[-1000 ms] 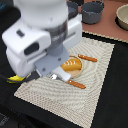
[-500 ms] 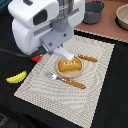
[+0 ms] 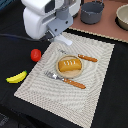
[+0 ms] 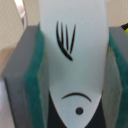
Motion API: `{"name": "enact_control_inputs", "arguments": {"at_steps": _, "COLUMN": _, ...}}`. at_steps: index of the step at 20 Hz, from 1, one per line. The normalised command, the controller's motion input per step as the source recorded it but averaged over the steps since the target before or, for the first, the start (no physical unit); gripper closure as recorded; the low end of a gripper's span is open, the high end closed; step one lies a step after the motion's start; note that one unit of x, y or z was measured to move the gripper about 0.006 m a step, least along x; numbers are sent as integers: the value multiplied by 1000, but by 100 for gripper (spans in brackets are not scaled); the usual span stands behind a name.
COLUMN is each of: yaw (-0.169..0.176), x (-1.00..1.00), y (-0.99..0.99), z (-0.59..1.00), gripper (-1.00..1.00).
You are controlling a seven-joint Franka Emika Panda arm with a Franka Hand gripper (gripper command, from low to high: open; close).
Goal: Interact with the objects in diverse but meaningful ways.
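We see the small white piece (image 4: 75, 60) held in the tool (image 3: 64, 40), whose green-padded fingers (image 4: 34, 75) press against both of its long sides. In the wrist view it is a smooth, pale, elongated shape that tapers to a rounded point, with a few thin black strokes, a black curved line and a dot drawn on it. Its long axis runs along the fingers, narrow end toward the camera. In the exterior view only its white tip shows, slanting down toward the exterior view's right, over the far edge of the woven placemat (image 3: 100, 85).

The bread loaf (image 3: 69, 65) is golden-orange with scored lines across its top and lies on the round tan plate (image 3: 70, 75) in the middle of the placemat, its long axis running roughly across the exterior view. The tomato (image 3: 35, 54) is red and round and sits on the dark table (image 3: 115, 100) just off the placemat's edge at the exterior view's left. The banana (image 3: 17, 77) is yellow and curved and lies nearer the camera than the tomato, its length slanting across the table.

A wooden-handled fork (image 3: 65, 80) and knife (image 3: 82, 57) lie on either side of the plate.

Compared with half a second ago, the arm has drawn back toward the far side, uncovering the tomato, while the loaf, plate and cutlery keep their places.
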Motion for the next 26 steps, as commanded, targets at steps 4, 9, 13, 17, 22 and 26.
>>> {"name": "enact_control_inputs", "arguments": {"at_steps": 4, "yaw": 16, "x": -809, "y": 671, "z": -530, "gripper": 100}}
{"name": "enact_control_inputs", "arguments": {"at_steps": 9, "yaw": 28, "x": -862, "y": 611, "z": -569, "gripper": 100}}
{"name": "enact_control_inputs", "arguments": {"at_steps": 13, "yaw": 28, "x": -946, "y": 511, "z": -545, "gripper": 100}}
{"name": "enact_control_inputs", "arguments": {"at_steps": 17, "yaw": 33, "x": -953, "y": 484, "z": -485, "gripper": 100}}
{"name": "enact_control_inputs", "arguments": {"at_steps": 22, "yaw": 33, "x": -733, "y": 390, "z": -407, "gripper": 100}}
{"name": "enact_control_inputs", "arguments": {"at_steps": 26, "yaw": 24, "x": -450, "y": 276, "z": -432, "gripper": 100}}
